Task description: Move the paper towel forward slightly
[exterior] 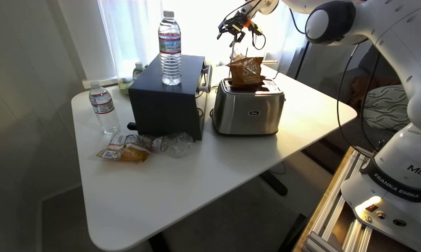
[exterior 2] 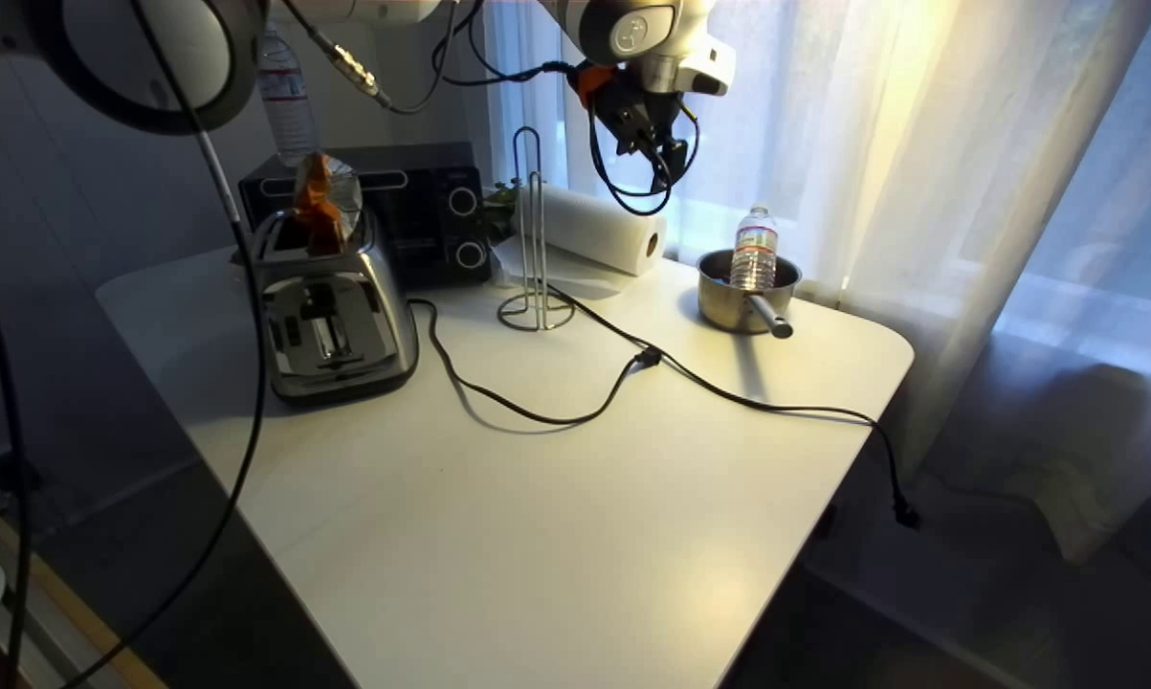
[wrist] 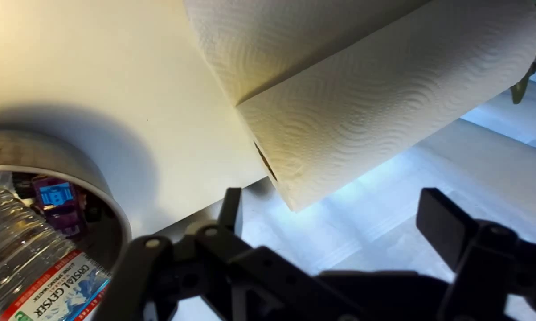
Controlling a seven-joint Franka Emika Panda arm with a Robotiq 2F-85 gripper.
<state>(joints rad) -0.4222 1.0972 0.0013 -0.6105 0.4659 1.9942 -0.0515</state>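
Wrist view first: how does the paper towel [wrist: 383, 107] lie?

On its side, a white roll at the curtain-side edge of the table [wrist: 152, 80], a loose sheet [wrist: 250, 49] spread flat along it. One end looks to overhang that edge, though the camera's angle may exaggerate.

And the gripper [wrist: 334, 214]?

Spread wide, holding nothing. It hangs above the roll, apart from it.

So how far along are we?

Lining up, I'd judge. There's no grasp, and I can't tell from how it lies whether the nudge is done. If it isn't, lowering, gripping or pushing, and a short slide are left.

Room to work?

Little toward the curtain [exterior 2: 967, 144]. In an exterior view, the wire stand [exterior 2: 542, 249] rises just in front, and that sheet could drag. The pot [exterior 2: 723, 306] with its bottle [exterior 2: 755, 254] sits near one end, the toaster oven [exterior 2: 431, 228] by the other. Past the stand the tabletop runs on, crossed by black cords [exterior 2: 766, 409].
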